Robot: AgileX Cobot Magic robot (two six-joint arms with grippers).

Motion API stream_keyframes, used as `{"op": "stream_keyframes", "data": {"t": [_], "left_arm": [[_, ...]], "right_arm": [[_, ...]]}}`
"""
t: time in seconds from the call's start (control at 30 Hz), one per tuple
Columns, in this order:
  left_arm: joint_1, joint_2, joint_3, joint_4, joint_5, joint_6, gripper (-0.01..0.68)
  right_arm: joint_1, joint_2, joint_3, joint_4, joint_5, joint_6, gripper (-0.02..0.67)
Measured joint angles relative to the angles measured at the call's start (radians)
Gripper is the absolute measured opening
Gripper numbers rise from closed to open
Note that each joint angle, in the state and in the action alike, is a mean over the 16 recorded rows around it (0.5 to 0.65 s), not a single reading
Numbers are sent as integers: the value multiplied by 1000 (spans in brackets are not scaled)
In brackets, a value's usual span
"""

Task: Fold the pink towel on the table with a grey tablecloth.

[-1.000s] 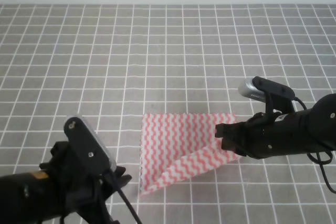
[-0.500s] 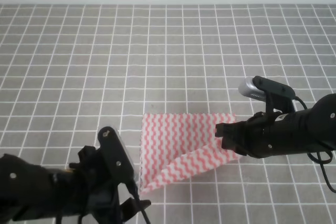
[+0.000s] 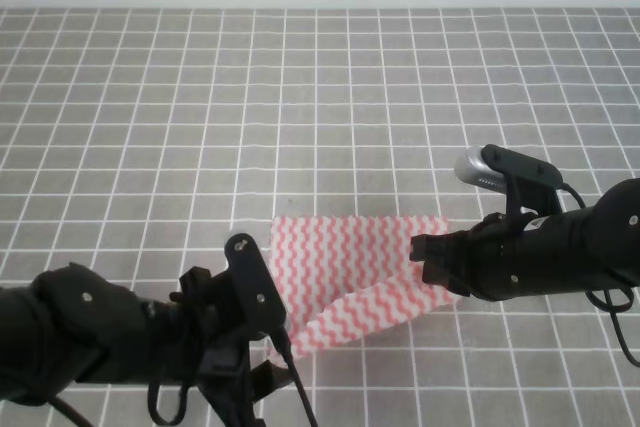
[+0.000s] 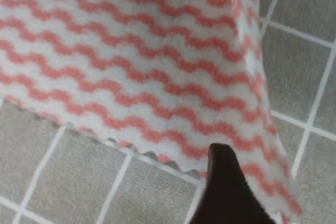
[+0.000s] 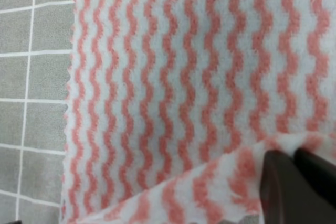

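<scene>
Since the earlier frame the left end effector [image 3: 262, 359] has swung in to the pink towel's [image 3: 345, 272] near-left corner; whether it is clenched I cannot tell. The right end effector [image 5: 294, 179] pinches the towel's lifted right corner above the grey bench [image 3: 300, 107]. A pull could drag the cloth, not fold it. Only the left wrist view shows a fingertip [image 4: 223, 182] over the jagged edge.

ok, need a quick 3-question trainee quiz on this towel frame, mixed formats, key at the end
1. True or false: the pink towel lies fully flat on the grey tablecloth.
2. Which gripper holds the towel's raised right corner? A) left B) right
3. Fill in: in the left wrist view, a dark fingertip sits over the towel's ____ edge.

Key: 1 false, one corner is lifted and folding over. 2 B, the right gripper. 3 jagged.
</scene>
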Motion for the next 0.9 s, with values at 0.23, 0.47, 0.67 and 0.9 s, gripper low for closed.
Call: {"op": "stream_keyframes", "data": {"t": [0.23,0.47,0.67,0.9], "left_arm": [[0,32,-15,-1,-9,39,350],[0,45,-16,-1,-37,49,332],[0,57,-16,-1,-69,50,329],[0,72,-17,-1,-94,61,328]], "right_arm": [[0,2,0,-4,0,0,-15],[0,3,0,-9,1,0,-15],[0,4,0,-11,1,0,-15],[0,3,0,-12,1,0,-15]]}}
